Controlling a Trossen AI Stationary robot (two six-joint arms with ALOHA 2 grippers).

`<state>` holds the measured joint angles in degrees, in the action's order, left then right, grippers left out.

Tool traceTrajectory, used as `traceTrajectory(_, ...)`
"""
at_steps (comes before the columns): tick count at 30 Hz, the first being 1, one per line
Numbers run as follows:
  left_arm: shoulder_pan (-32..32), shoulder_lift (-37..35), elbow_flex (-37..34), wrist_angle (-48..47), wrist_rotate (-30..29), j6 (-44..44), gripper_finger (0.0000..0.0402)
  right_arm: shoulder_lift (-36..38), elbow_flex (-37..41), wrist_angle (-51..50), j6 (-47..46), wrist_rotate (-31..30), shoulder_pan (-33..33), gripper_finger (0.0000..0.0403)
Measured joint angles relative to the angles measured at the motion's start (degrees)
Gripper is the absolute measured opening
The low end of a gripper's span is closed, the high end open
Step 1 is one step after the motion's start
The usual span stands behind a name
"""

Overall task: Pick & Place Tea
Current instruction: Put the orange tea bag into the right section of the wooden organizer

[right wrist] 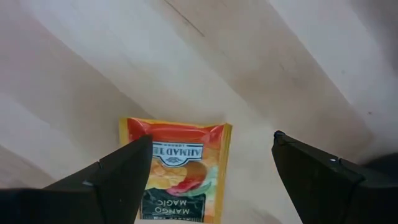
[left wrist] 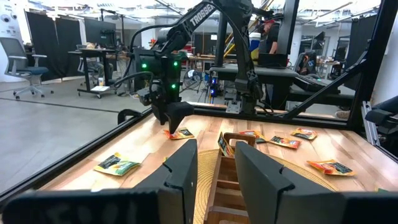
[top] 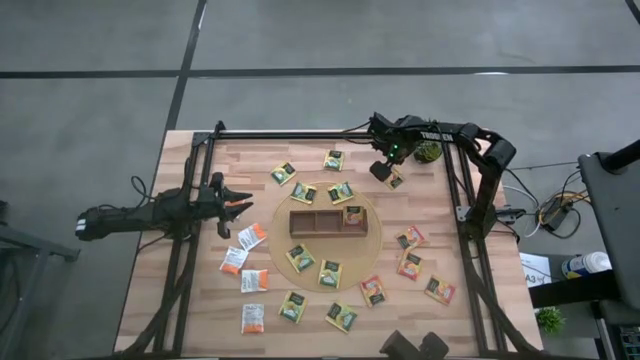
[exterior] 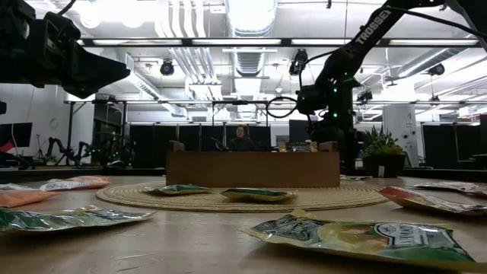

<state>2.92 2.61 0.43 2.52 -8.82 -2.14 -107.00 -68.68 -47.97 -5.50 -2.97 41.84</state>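
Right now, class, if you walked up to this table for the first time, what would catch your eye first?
Most striking is the ring of tea sachets scattered around the wooden tray on its round woven mat at mid-table. At the far edge, the right gripper hangs open directly over one orange-red mango sachet. The left gripper waits, empty, near the left edge.

a robotics lab: exposed ceiling ducts [exterior: 251, 46], black curtains [left wrist: 56, 37], office chair [left wrist: 25, 65], other robot arms [exterior: 65, 148].

- The orange-yellow square paper mango tea sachet [right wrist: 177, 171] between the right gripper's [right wrist: 211, 168] spread dark fingers [right wrist: 118, 171] is cut off at the picture's edge.
- Its small label print is legible.
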Motion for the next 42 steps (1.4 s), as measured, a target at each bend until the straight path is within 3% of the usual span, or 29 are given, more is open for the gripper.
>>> traceTrajectory(16,0.0,0.0,0.0,0.0,0.0,0.0,0.0104,0.0,2.4,4.0,-1.0,3.0,0.2,0.0317)
traceTrajectory(21,0.0,0.0,0.0,0.0,0.0,0.0,0.0104,0.0,2.7,4.0,-1.4,3.0,0.2,0.0255)
traceTrajectory(33,0.0,0.0,0.0,0.0,0.0,0.0,0.0104,0.1,2.7,3.9,-1.5,3.1,0.1,0.0027)
traceTrajectory(42,0.0,0.0,0.0,0.0,0.0,0.0,0.0104,2.0,0.1,1.7,-1.4,3.2,-1.0,0.0020)
